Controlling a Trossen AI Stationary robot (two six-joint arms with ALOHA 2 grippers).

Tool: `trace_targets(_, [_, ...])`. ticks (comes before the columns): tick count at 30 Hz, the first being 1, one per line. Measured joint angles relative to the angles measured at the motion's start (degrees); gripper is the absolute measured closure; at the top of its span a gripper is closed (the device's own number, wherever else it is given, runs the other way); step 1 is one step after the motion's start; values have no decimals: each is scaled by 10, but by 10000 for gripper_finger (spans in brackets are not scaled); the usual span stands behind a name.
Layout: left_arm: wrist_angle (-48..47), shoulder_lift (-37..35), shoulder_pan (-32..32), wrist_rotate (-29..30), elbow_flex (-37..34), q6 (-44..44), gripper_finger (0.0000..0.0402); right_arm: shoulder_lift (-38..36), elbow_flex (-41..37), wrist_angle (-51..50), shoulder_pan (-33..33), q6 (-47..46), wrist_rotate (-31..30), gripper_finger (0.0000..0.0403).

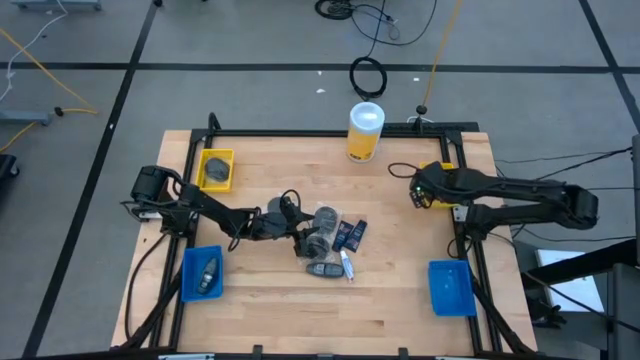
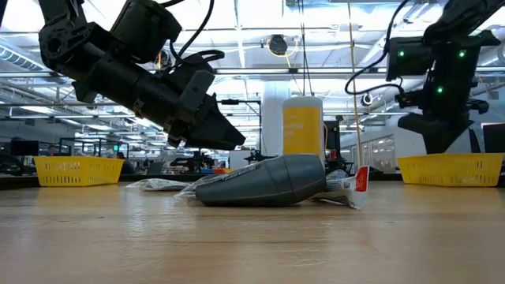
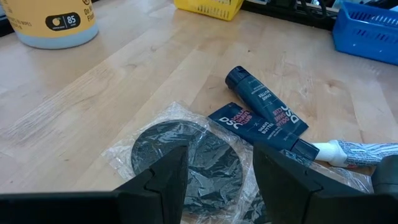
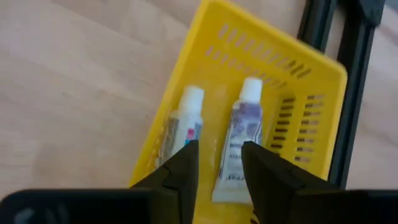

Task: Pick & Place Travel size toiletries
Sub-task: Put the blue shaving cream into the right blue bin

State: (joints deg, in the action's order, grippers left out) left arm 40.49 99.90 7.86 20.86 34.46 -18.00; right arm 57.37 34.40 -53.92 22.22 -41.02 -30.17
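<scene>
Left gripper (image 1: pixel 290 222) is seen low over the worktop (image 1: pixel 400 290), tilted, jaws part open with nothing held; the wrapped disc (image 3: pixel 186 155) lies right under and just ahead of its fingers (image 3: pixel 168 180), on the wood. Just past the disc, two blue sachets (image 3: pixel 264 109) are overlapped, with a white tube (image 3: pixel 354 152) beside them, farther out from the gripper. In the low view a grey bottle (image 2: pixel 268 181) is seen lying on its side, below and just beyond the gripper tip, not touched. The yellow cylinder (image 1: pixel 365 131) is stood well beyond the gripper, at the far side of the worktop. Right gripper (image 4: pixel 216 165) is held above a yellow basket (image 4: pixel 311 93), jaws parted a little, nothing gripped; two white tubes (image 4: pixel 239 143) lie side by side in the basket directly under its fingers (image 4: pixel 180 171). A second yellow basket (image 1: pixel 216 169) with a dark item is seen behind the left arm, and a blue bin (image 1: pixel 203 273) holding a dark item is beside that arm. Another blue bin (image 1: pixel 450 286) is set near the right arm, apart from its gripper.
</scene>
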Motion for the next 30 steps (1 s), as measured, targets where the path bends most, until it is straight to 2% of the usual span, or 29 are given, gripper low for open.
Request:
trace_targets(6, [3, 0, 0, 0, 0, -6, 225, -70, 6, 80, -25, 73, -4, 267])
trace_targets(9, [21, 0, -2, 0, 0, -9, 224, -105, 3, 171, -56, 121, 5, 268])
trace_targets(11, [28, 0, -2, 0, 0, -22, 225, -122, -15, 268, -84, 159, 23, 271])
trace_targets(14, [36, 0, -1, -27, 1, 3, 225, -129, -62, 458, -126, 239, 93, 274])
trace_targets(16, [38, -1, 13, -48, 7, 62, 225, -125, -102, 595, -148, 296, 160, 275])
trace_targets(18, [23, -15, 40, -45, 16, 118, 225, -115, -148, 726, -166, 350, 237, 274])
trace_targets(20, [-17, -37, 75, 12, 34, 163, 225, -100, -198, 841, -179, 408, 313, 273])
trace_targets(22, [-110, -65, 109, 117, 54, 191, 225, -81, -243, 951, -188, 444, 382, 273])
trace_targets(24, [-212, -88, 142, 222, 78, 185, 225, -63, -286, 1042, -194, 445, 420, 273])
trace_targets(27, [-374, -125, 175, 334, 101, 91, 225, -36, -318, 1131, -200, 402, 422, 273])
trace_targets(30, [-516, -161, 177, 367, 103, -66, 225, -21, -322, 1139, -201, 366, 424, 273])
